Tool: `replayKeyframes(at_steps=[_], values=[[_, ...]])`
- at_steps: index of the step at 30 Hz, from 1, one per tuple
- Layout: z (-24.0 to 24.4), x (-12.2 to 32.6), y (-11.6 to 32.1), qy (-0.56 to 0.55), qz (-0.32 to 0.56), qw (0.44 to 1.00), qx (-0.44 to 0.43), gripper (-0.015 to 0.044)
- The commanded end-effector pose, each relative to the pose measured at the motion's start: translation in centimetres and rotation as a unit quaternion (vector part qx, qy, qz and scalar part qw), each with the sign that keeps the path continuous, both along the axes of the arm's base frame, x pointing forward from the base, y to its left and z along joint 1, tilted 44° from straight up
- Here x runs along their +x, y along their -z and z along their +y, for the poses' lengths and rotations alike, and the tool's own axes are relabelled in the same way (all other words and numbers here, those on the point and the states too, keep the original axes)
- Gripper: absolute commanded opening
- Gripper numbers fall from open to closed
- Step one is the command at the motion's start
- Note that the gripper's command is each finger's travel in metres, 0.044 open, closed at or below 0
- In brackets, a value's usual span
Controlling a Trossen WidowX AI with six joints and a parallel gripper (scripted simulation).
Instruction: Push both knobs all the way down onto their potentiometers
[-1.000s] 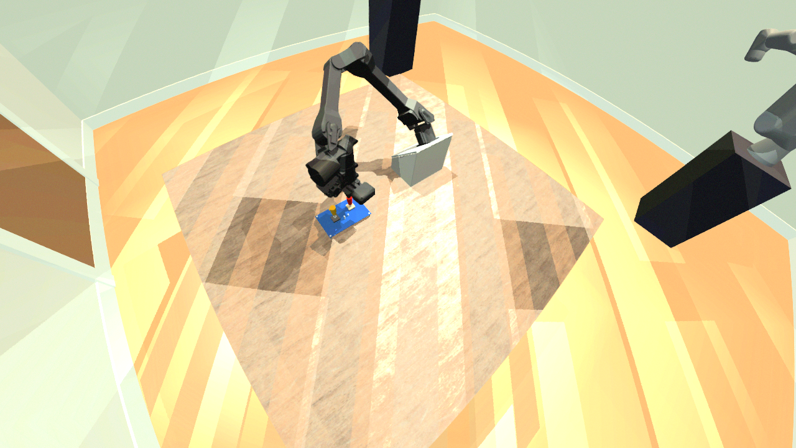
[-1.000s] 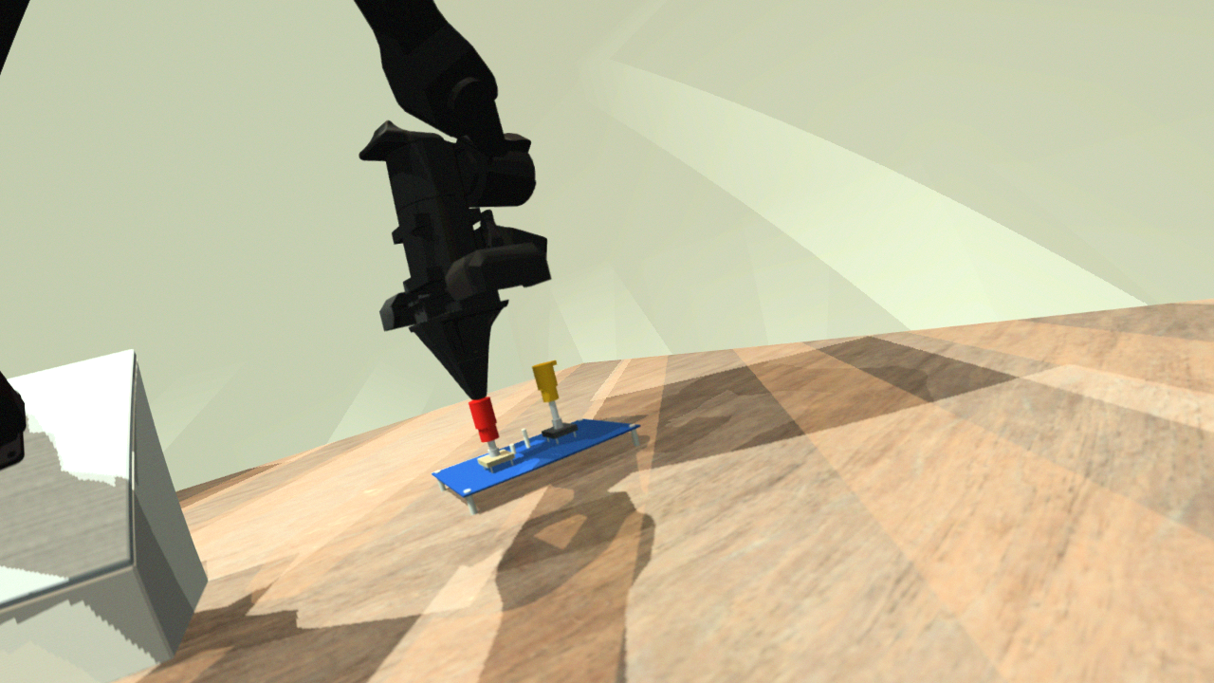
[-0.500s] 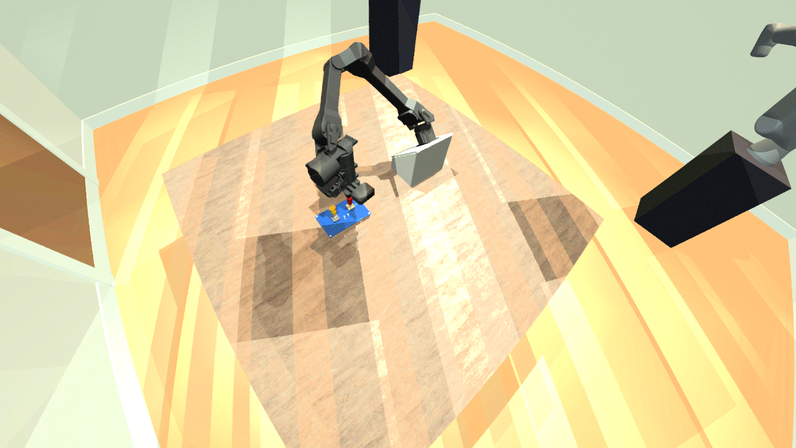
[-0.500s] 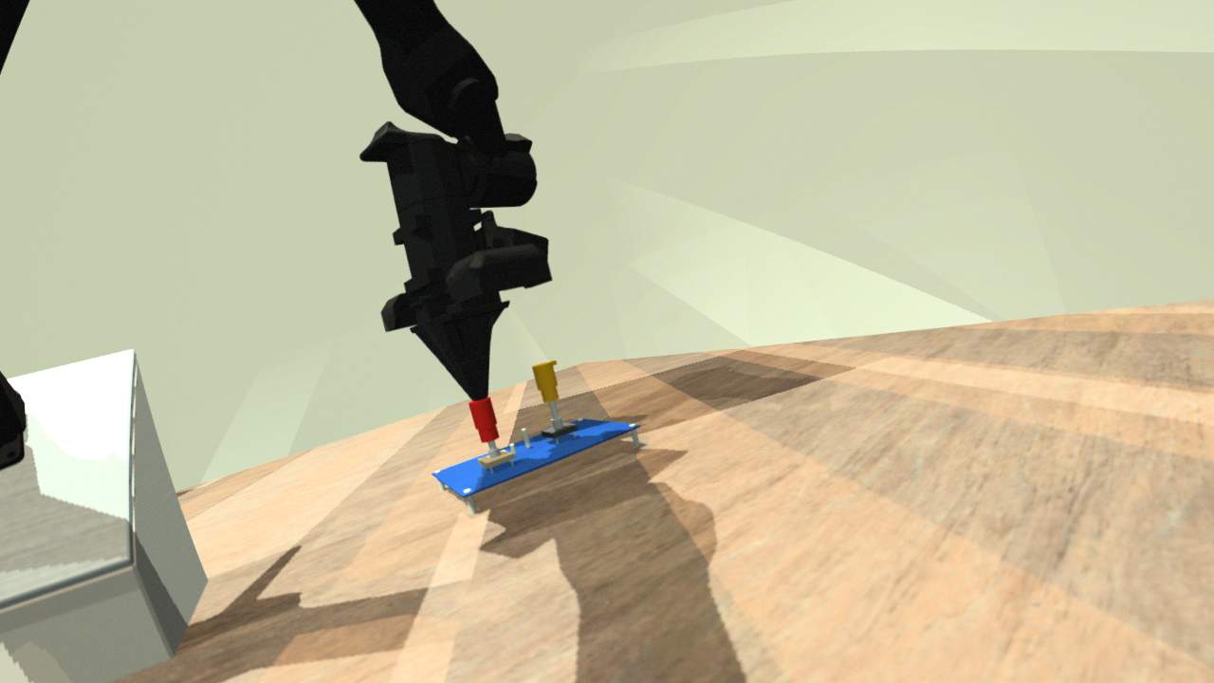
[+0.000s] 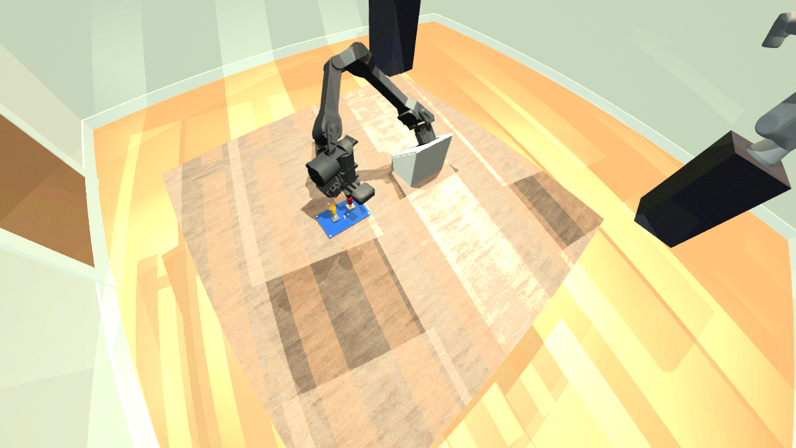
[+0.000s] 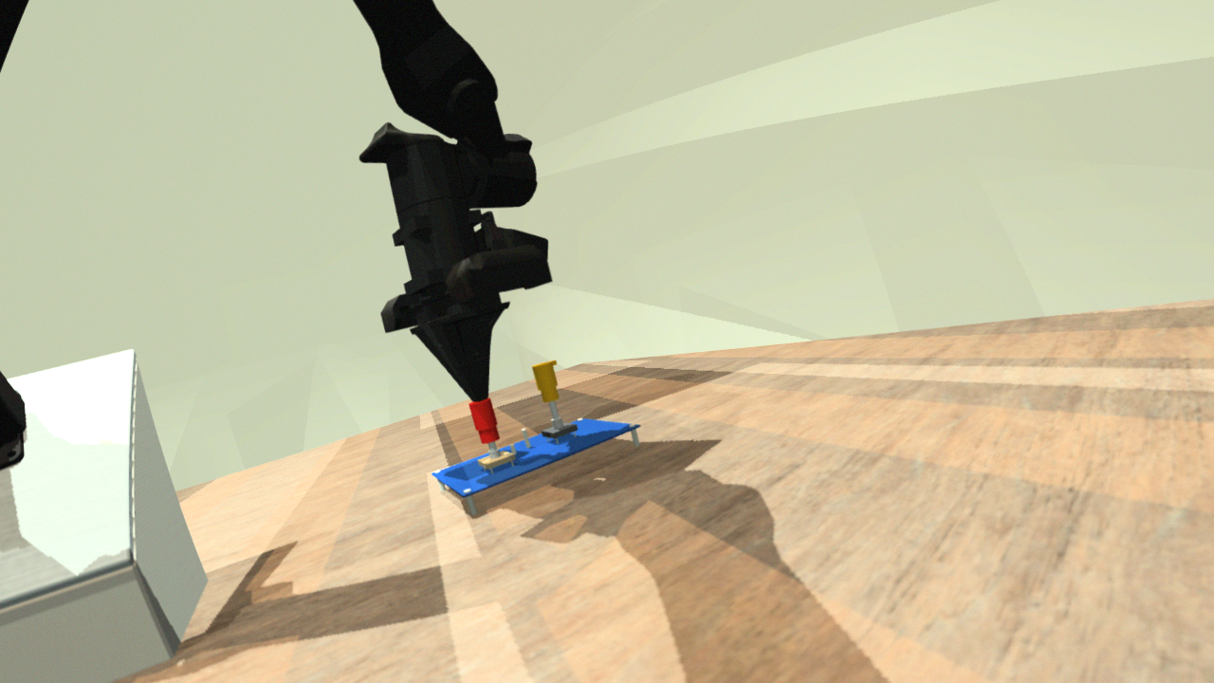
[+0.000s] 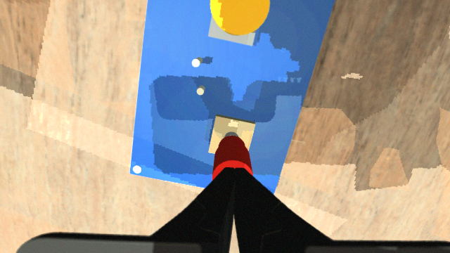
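Observation:
The blue circuit board (image 5: 331,227) (image 6: 585,431) (image 7: 169,137) stands on short legs. The red knob (image 5: 349,201) (image 6: 484,421) (image 7: 233,152) stands upright over its beige potentiometer (image 6: 496,461) (image 7: 232,126), with a short length of shaft showing between them. The yellow knob (image 5: 333,210) (image 6: 545,381) (image 7: 240,15) stands on a longer bare shaft above its grey potentiometer (image 6: 558,431) (image 7: 225,33). My gripper (image 6: 481,398) (image 7: 233,177) is shut with nothing between its fingers. Its tips are at the top of the red knob and appear to touch it. In the top view the fingertips are hidden.
Two thin pale posts (image 6: 525,438) (image 7: 195,63) rise from the board between the potentiometers. A white-grey angular box (image 5: 425,161) (image 6: 67,475) stands to one side of the board, with another dark arm part (image 5: 425,133) just behind it. Dark pillars stand beyond the table.

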State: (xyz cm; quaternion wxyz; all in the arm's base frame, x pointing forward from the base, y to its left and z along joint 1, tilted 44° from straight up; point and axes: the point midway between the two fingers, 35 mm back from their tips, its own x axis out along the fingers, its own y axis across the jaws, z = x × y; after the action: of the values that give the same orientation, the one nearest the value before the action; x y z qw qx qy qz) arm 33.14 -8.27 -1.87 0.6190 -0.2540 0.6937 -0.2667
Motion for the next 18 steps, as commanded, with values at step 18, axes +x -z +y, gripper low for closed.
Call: replayKeyframes(at_steps=[18], values=[[-0.57,-0.17,0.62,0.000,0.004,1.000,-0.002,0.0000]])
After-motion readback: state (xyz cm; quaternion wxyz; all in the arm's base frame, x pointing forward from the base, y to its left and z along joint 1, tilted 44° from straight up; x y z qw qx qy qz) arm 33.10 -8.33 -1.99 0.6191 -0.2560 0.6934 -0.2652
